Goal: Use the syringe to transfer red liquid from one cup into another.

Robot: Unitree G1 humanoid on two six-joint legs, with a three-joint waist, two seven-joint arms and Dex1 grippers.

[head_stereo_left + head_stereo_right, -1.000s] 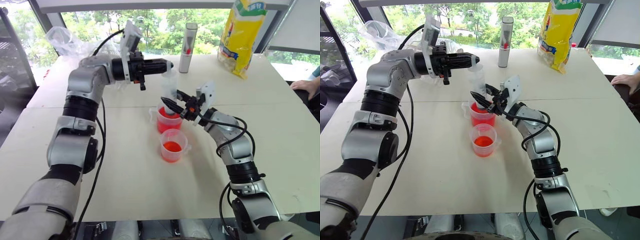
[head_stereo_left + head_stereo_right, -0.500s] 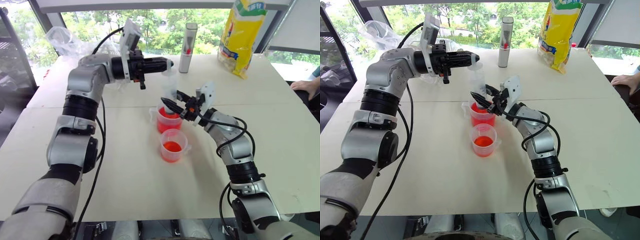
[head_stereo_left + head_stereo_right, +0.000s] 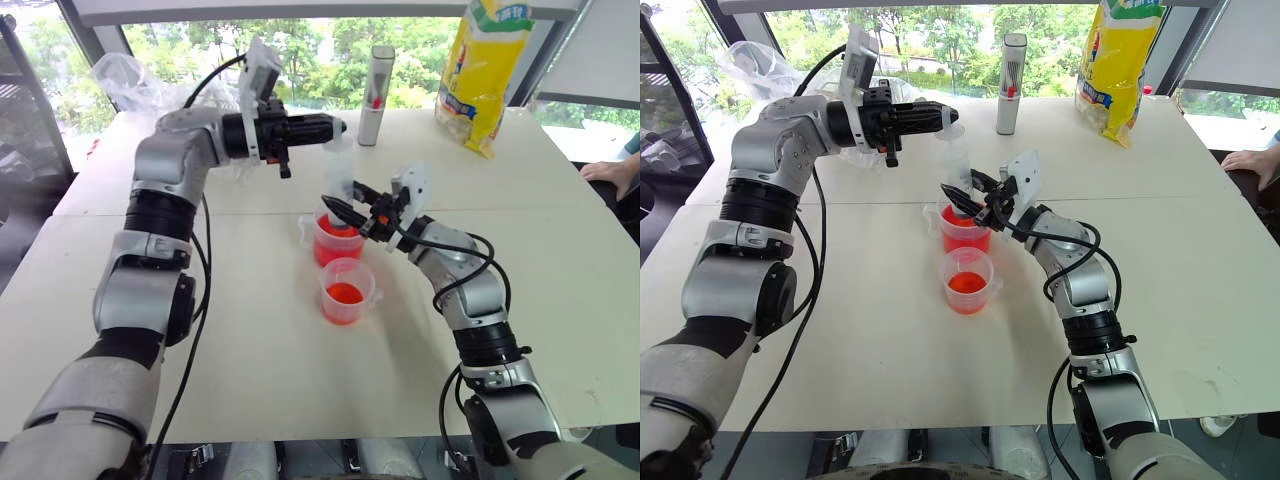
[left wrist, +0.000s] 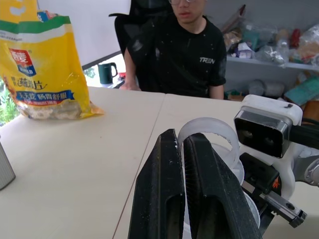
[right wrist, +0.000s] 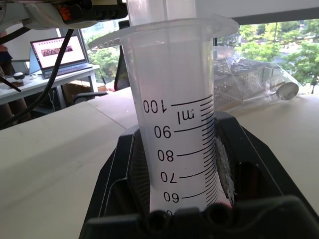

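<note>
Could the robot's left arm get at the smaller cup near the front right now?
Probably not right away. The left gripper is up at the syringe's top, above the bigger cup, and the right gripper holds that syringe. The smaller cup itself stands unblocked in front.

Left gripper [image 4: 183,149] against syringe plunger [image 4: 209,130]
</note>
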